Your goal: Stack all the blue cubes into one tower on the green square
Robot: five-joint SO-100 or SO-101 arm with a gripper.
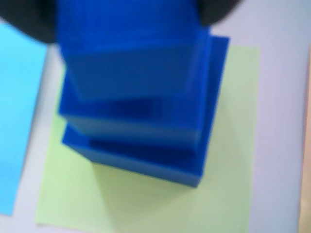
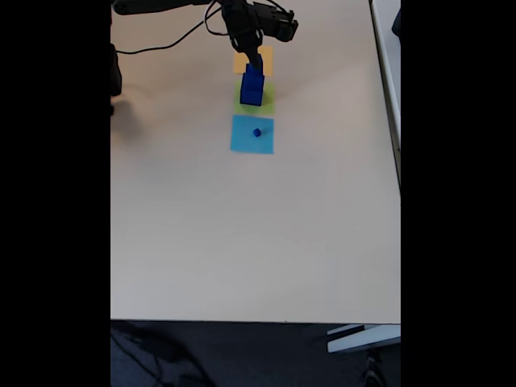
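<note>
A tower of blue cubes stands on the green square, in stepped tiers that are blurred in the wrist view. The top blue cube sits between my gripper's dark fingers, which press on its two sides. In the fixed view the gripper hangs over the tower on the green square. A small blue cube lies apart on the light-blue paper square.
An orange-yellow paper square lies just beyond the green one, partly under the arm. The light-blue square lies left of the tower in the wrist view. A black cable runs across the table's far left. The table edge is at right.
</note>
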